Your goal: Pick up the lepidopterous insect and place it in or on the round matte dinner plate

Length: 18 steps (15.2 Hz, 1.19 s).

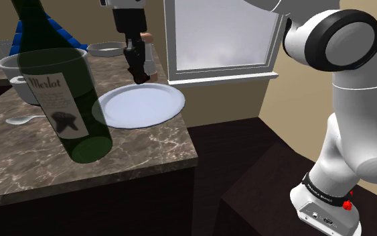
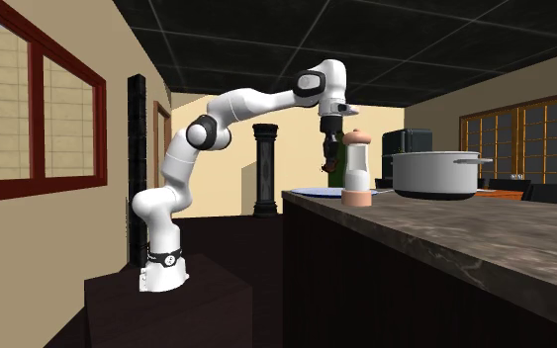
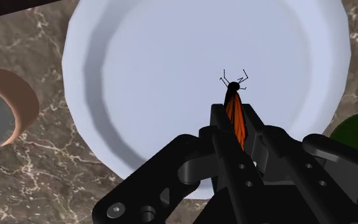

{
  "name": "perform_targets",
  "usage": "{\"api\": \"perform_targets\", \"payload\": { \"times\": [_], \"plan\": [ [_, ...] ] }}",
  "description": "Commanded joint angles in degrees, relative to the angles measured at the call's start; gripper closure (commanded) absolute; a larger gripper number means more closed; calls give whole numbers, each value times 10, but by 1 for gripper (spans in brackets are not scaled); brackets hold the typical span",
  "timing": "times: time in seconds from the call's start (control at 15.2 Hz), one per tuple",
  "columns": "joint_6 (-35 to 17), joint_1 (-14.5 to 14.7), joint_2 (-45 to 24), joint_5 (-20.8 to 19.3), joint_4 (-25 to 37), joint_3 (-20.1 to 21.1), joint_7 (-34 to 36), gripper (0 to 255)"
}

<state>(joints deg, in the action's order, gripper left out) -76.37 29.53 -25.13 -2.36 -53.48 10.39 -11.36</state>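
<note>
- We work on a dark marbled counter (image 1: 146,151) under a white-framed window, with tan walls behind.
- A round pale plate (image 1: 160,100) lies near the counter's edge, a green wine bottle (image 1: 59,87) stands close to the shoulder camera, and a white bowl (image 1: 13,70) and a spoon (image 1: 23,120) lie further toward that view's left.
- A grinder (image 2: 357,170) and a grey pot (image 2: 434,175) stand on the counter too, both off the plate.
- The gripper (image 1: 140,75) hangs above the plate's far side, pointing down.
- In the wrist view its fingers pinch the orange butterfly (image 3: 234,102) by its folded wings, with the dark head and antennae poking out past the tips.
- We judge that holding it by the wings edge-on keeps this thin thing from slipping.
- The butterfly is in the air over the plate's flat middle, not touching it.
- We take the carry as nearly done: what remains is to lower and let go.
- A drop from this height might let so light a thing flutter sideways, so lowering first looks wise.
</note>
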Motion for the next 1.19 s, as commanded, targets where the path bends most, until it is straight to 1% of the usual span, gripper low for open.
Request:
{"api": "perform_targets", "payload": {
  "times": [0.0, 0.33, 0.59, 1.06, 1.12],
  "plan": [
    [-26, -3, 15, 2, -41, 0, 0, 255],
    [-80, -9, 41, 7, -121, 0, -2, 255],
    [-116, -12, 53, 9, -169, 0, -3, 255],
    [-116, -12, 53, 9, -168, 0, -3, 255],
    [-116, -12, 53, 9, -168, 0, -3, 0]
  ]
}}
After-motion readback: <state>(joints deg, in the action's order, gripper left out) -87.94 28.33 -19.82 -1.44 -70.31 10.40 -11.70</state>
